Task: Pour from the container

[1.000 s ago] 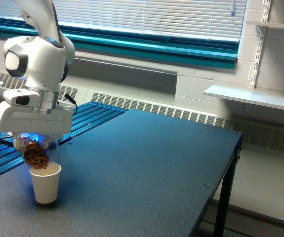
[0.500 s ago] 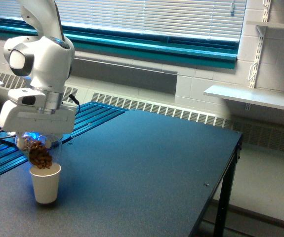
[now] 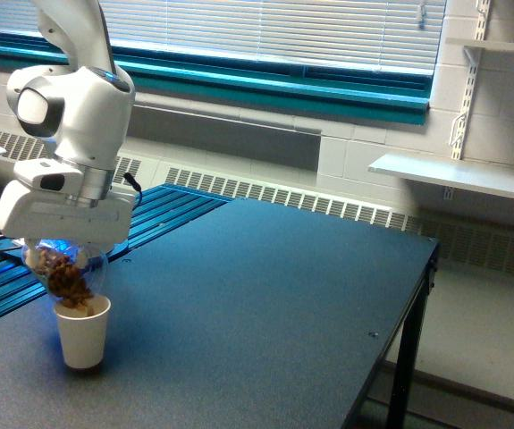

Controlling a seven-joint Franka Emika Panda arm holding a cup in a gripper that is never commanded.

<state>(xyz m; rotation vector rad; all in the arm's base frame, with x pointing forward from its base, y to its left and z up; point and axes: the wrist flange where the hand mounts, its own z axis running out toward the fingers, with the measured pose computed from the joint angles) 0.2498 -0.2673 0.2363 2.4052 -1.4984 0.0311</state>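
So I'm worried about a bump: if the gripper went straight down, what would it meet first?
Most likely the white paper cup, which stands right below the gripper and the clear container it holds. The container's lower edge would reach the cup's rim first, then the table. Depth is hard to judge from one view.

Dark blue-grey table bearing one upright white paper cup near its corner at the exterior view's left; slatted teal bench behind; window blinds, teal sill, wall heater grille, white shelf at right.
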